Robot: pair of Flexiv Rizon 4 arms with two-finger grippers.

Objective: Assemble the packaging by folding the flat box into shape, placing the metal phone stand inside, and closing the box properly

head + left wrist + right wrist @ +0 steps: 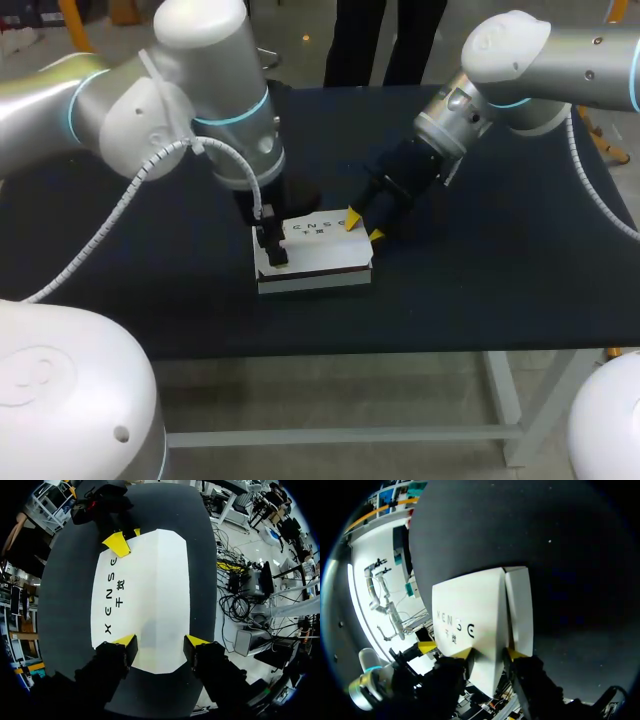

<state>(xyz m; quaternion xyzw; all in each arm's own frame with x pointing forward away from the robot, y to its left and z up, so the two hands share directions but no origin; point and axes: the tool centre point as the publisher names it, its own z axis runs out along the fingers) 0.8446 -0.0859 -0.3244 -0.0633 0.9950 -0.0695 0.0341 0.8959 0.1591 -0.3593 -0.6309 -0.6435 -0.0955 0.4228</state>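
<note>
- The white box (315, 258) lies on the black table (500, 290), about in the middle between its left and right edges and somewhat nearer to the robot-side edge than to the far edge.
- The box looks folded into shape, with its printed lid down on top. In the right wrist view a narrow side flap (519, 610) lies along the lid's edge.
- The left gripper (160, 641) is over the left end of the box. It is released: its fingers (125, 640) stand wide apart on or just above the lid, and I cannot tell whether they touch it.
- The right gripper (487, 654) is at the far right corner of the box. I cannot tell if it is grasping the box there or is released.
- The two grippers are at opposite ends of the lid, well apart.
</note>
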